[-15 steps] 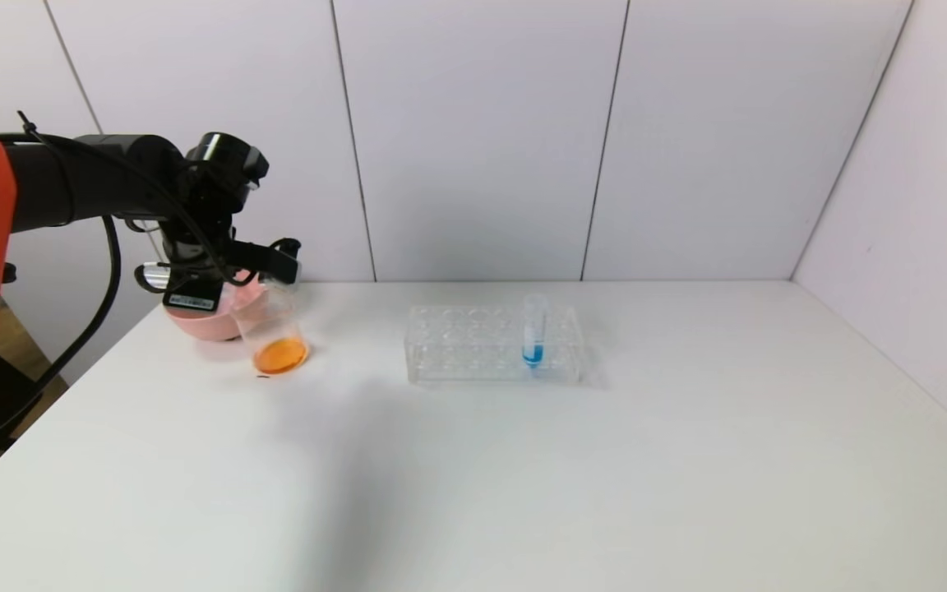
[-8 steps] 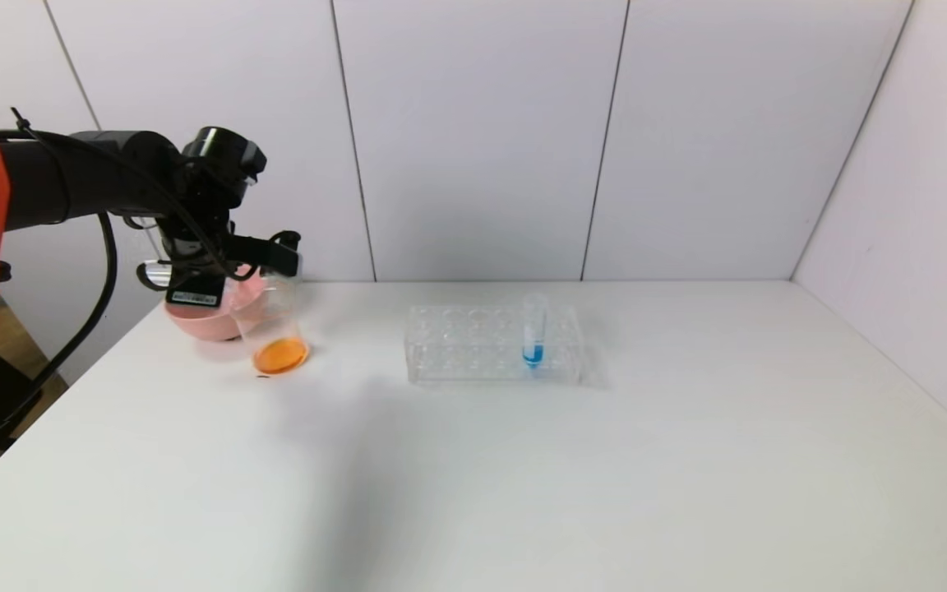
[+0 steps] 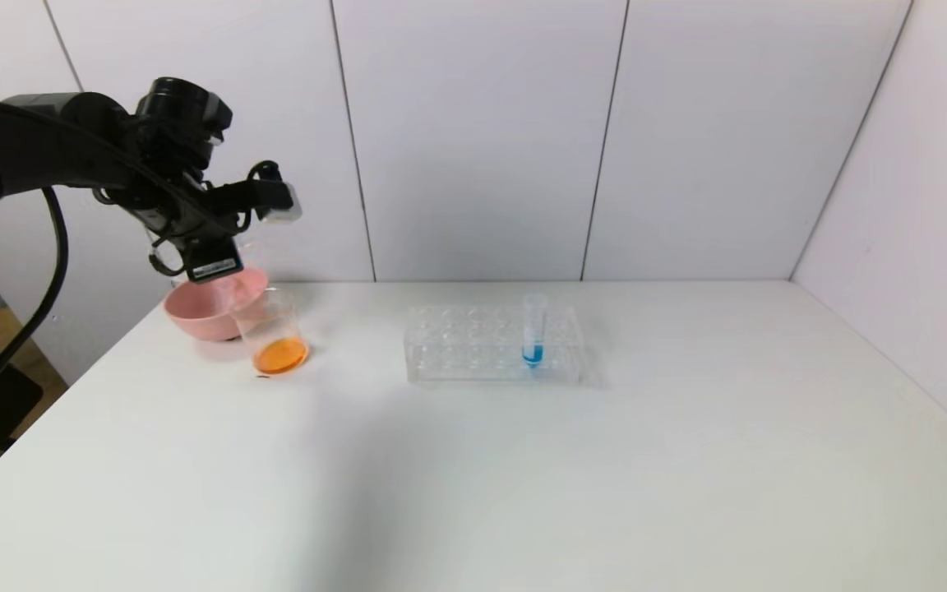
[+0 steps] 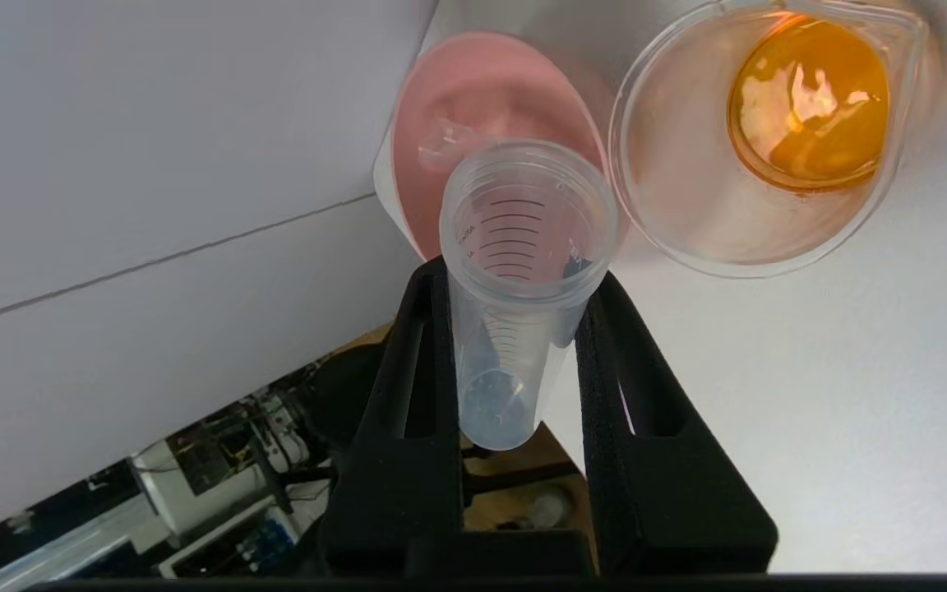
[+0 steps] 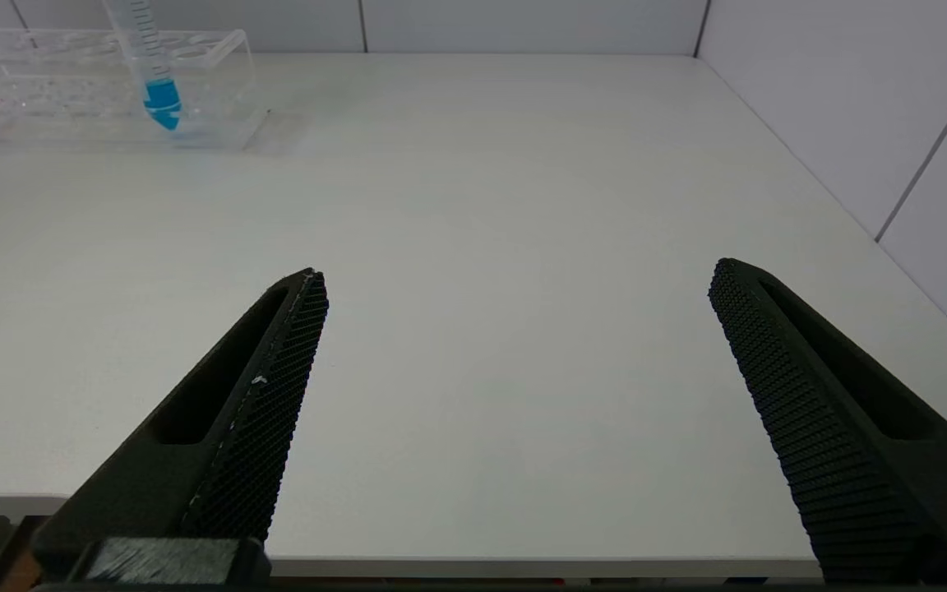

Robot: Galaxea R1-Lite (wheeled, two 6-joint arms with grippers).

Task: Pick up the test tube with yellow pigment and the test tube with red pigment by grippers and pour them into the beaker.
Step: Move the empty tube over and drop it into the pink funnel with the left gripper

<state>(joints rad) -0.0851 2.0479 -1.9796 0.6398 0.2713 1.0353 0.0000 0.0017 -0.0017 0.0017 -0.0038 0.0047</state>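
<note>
My left gripper (image 3: 231,273) hangs above the pink bowl (image 3: 196,312) and beside the beaker (image 3: 270,327). In the left wrist view the gripper (image 4: 519,275) is shut on an empty clear test tube (image 4: 515,271), whose open mouth points up toward the camera. The beaker (image 4: 687,189) holds orange liquid (image 4: 806,103). No tube with yellow or red liquid shows. My right gripper (image 5: 519,271) is open and empty over the table's front edge, out of the head view.
A clear tube rack (image 3: 473,345) stands mid-table with one tube of blue liquid (image 3: 533,329); both show in the right wrist view, the rack (image 5: 46,90) and the tube (image 5: 153,74). A clear object lies in the pink bowl (image 4: 441,136).
My left gripper has risen and swung a little left, away from the beaker's rim, still holding the empty tube. The beaker, bowl and rack have not moved.
</note>
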